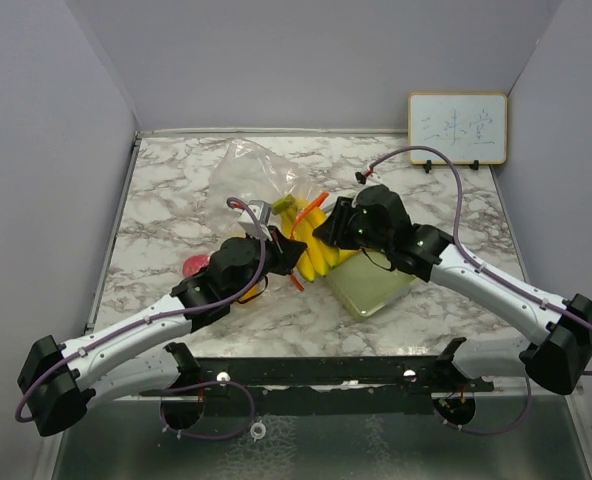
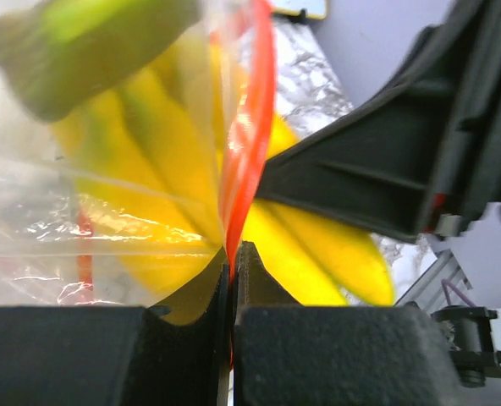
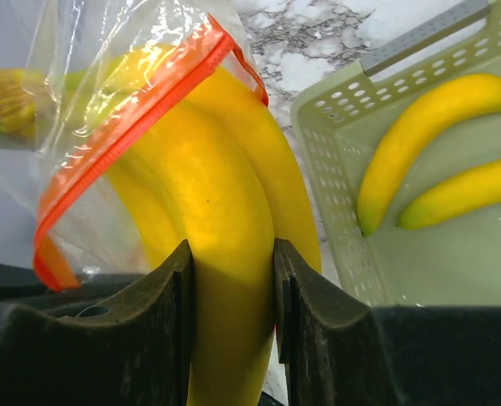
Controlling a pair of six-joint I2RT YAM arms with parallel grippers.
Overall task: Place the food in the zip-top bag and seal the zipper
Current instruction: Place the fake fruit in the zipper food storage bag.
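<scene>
— What's going on at the left?

— The left pincer [image 2: 232,262] is squeezed together on the zipper [image 2: 249,127]. It pinches one lip of that red-orange strip and holds the zip-top bag [image 1: 246,170] up off the counter [image 1: 166,200]. Yellow shapes show through the film, but I can't tell how many are properly inside.

— And in the middle?

— The right pincer [image 3: 232,279] is clamped on a banana bunch [image 3: 217,194], part of the food. The far end of the bunch sits at the bag's mouth, tucked behind the strip. The two pincers are very near each other there.

— So what worries you?

— The bunch is wide and glossy, and the mouth is held by one thin pinch. If the bunch pushes in at an angle, I'd guess it catches the lip and drags the strip out of the left pincer, and the bag would sag shut. It could also slide between the right pads. With the arms this close, they might knock together as well.

— Anything further right?

— Two more bananas [image 3: 420,135] lie in the pale green tray [image 3: 335,144], so there's more loading to do before sealing. Any tip left across the strip would stop the zipper closing.

— Any writing?

— There's a small whiteboard [image 1: 457,127] at the back right with faint marks, too pale to read. I see no brand on the bag or the tray.
</scene>
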